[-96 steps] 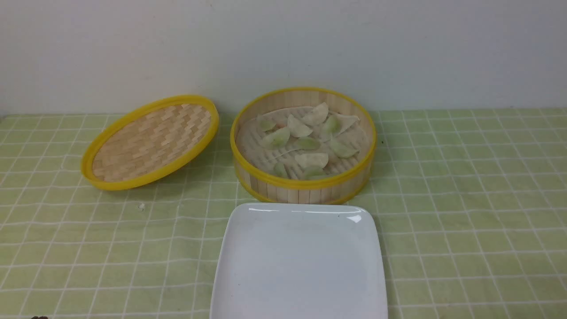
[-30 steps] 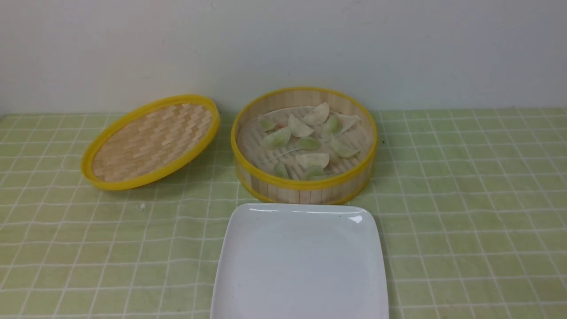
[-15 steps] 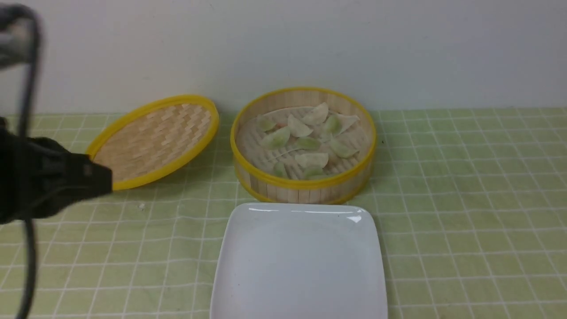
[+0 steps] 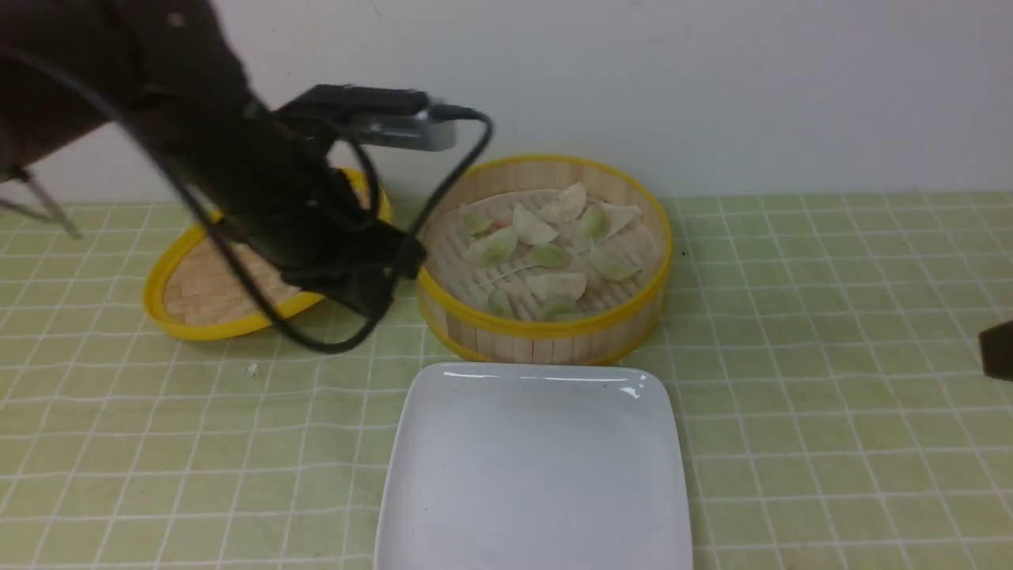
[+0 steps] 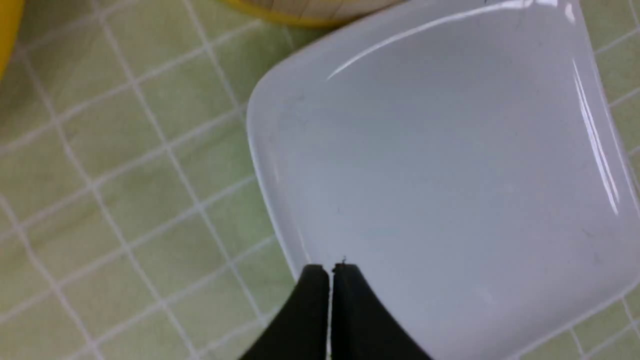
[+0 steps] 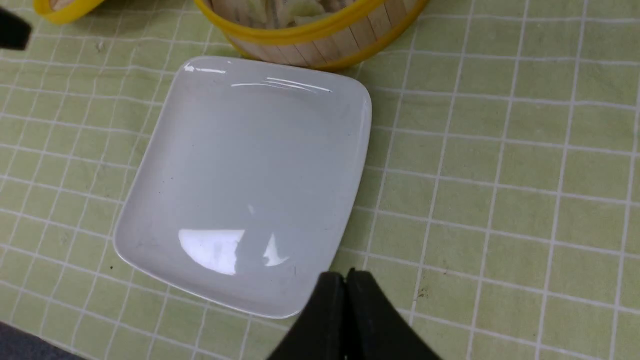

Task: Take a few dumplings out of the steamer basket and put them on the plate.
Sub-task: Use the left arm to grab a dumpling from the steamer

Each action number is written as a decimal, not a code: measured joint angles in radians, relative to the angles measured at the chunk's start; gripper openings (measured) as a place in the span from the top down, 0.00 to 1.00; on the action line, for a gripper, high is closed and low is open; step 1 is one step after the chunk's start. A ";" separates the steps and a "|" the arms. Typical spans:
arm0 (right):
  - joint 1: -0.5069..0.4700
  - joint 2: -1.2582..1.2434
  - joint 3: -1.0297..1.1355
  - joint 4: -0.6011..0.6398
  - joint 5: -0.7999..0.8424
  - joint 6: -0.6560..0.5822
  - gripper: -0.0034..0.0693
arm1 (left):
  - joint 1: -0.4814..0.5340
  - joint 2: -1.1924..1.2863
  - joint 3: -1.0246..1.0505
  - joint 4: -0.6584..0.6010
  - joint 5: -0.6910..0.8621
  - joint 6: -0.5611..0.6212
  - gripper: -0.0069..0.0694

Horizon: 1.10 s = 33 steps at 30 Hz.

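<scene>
The green checked tabletop looks like loose fabric, so anything dragged across it could pull its neighbours along. The plate lies bare, below the left tool and a little toward the robot. That tool's two fingers are pressed together with nothing between them. The right tool is likewise closed and empty, with the plate off to its left. No dumpling has reached the plate.

The steamer basket stands just to the right of the left tool, its near wall touching or almost touching the plate's far edge. A low entry over that upright wall could knock the rim and shove the basket into the plate. The tool would probably need to part its fingers before going down, because closed it would only prod. The dumplings lie crowded on the liner, some overlapping, and they look soft and sticky. A pinch might tear a wrapper, lift two at once, or drag the liner up.

Of the other things, the woven lid lies beyond the left arm, partly hidden by it. A black cable loops off the wrist close to the basket's rim — it might snag there. A small pale speck sits on the tabletop, to the left of the tool and nearer the robot.
</scene>
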State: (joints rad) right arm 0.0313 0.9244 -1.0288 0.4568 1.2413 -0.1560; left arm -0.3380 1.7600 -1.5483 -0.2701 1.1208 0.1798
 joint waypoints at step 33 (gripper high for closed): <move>0.000 0.001 0.000 0.000 0.014 0.078 0.97 | -0.141 0.657 -0.585 0.248 -0.090 -0.219 0.38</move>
State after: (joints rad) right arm 0.0313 0.9255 -1.0288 0.4568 1.2554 -0.0776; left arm -0.4788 2.4170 -2.1331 -0.0221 1.0312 -0.0389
